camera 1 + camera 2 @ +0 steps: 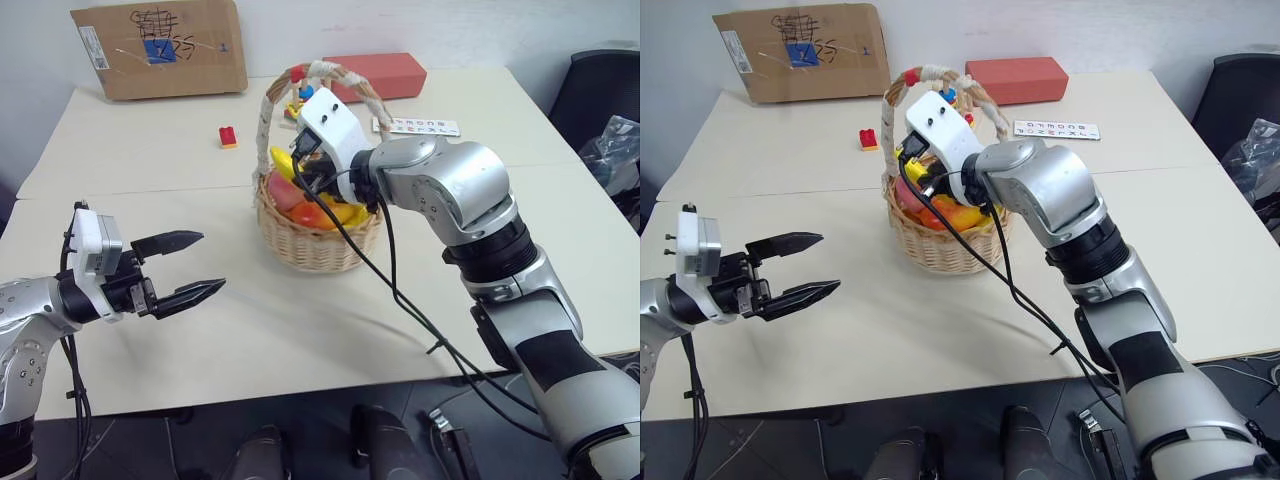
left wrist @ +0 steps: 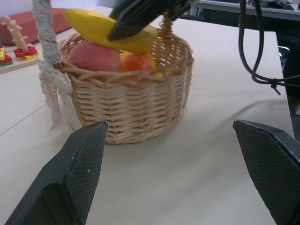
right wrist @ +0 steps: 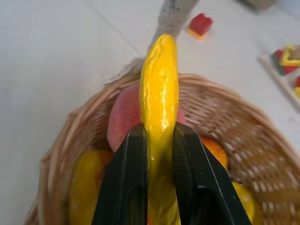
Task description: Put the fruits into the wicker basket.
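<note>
The wicker basket (image 1: 312, 248) stands mid-table with its white-wrapped handle (image 1: 268, 105) arching over it. Inside lie a pink-red peach (image 3: 123, 115) and an orange-red mango (image 2: 138, 62). My right gripper (image 3: 159, 131) hangs over the basket's opening, shut on the yellow banana (image 3: 160, 79), whose free end sticks out past the fingertips above the peach, toward the rim. My left gripper (image 1: 195, 266) is open and holds nothing. It hovers level over the table to the left of the basket, pointing toward it.
At the back of the table are a cardboard box (image 1: 160, 45), a red box (image 1: 376, 72), a small red block (image 1: 228, 136), a peg toy (image 1: 300, 100) behind the basket and a printed card strip (image 1: 416, 127). A black cable (image 1: 400, 300) hangs from my right arm. A black chair (image 1: 600, 85) stands at the right.
</note>
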